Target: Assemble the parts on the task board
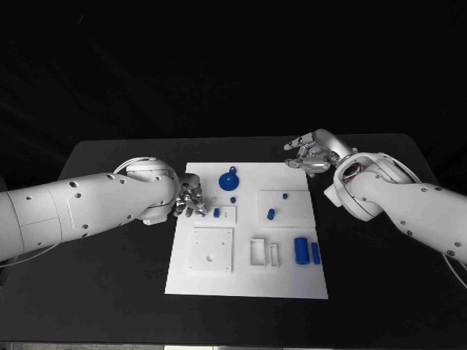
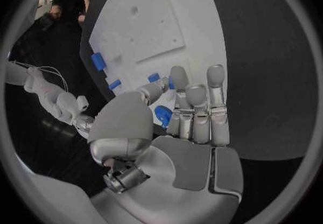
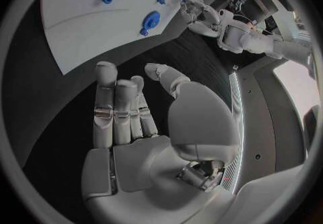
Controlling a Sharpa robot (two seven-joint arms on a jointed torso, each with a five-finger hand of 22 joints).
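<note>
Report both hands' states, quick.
Left hand: nearly closed, fingers curled at the task board's left edge, holding nothing.
Right hand: open, over the black table beyond the board's far right corner, holding nothing.

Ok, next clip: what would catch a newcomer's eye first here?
The white task board in the middle of the black table, dotted with small blue parts such as the round blue piece near its far edge. The left hand sits at the board's left edge; the right hand hovers, fingers apart, beyond its far right corner.
</note>
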